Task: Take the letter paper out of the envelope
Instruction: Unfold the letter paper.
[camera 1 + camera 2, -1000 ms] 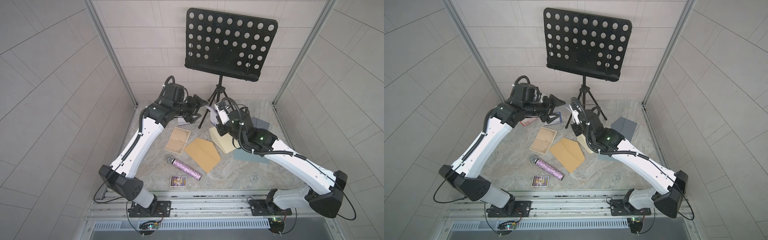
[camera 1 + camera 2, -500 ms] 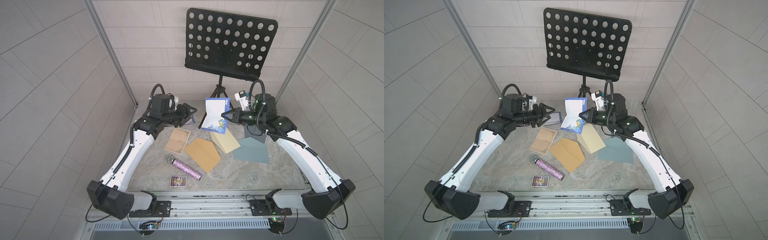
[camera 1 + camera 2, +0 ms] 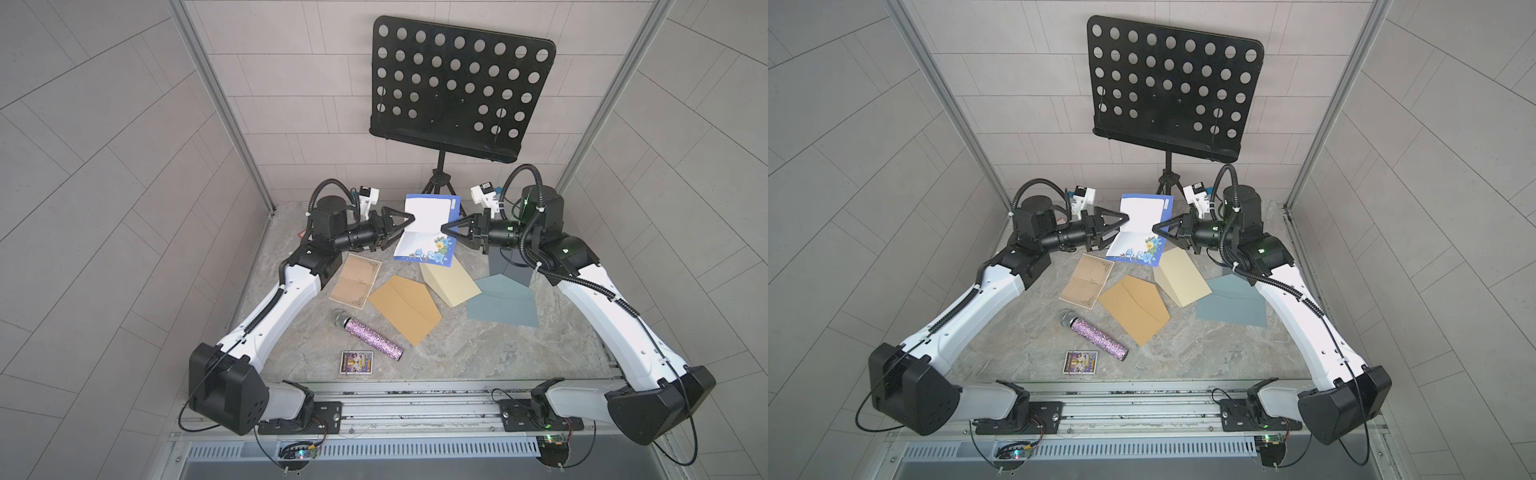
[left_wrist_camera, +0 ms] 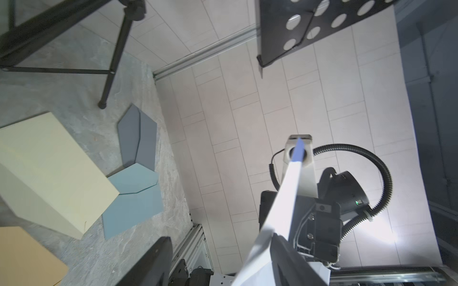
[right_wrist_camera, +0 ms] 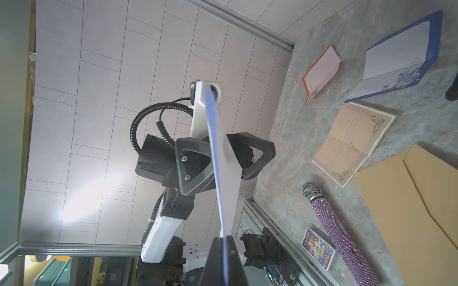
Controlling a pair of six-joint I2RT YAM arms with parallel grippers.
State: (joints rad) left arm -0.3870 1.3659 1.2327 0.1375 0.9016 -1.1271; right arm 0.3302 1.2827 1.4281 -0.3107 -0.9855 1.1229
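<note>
While the right fingers [image 3: 446, 227] pinch the letter paper [image 3: 428, 216], the 2 open left fingers [image 5: 265, 150] straddle its far edge; best close them squarely before any pull.

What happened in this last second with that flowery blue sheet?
The right gripper swung the letter paper round to face the top cameras and holds it pinched in the air. The left gripper swung in to its opposite edge, jaws open around it. The tan envelope, cream envelope and microphone stayed put.
</note>
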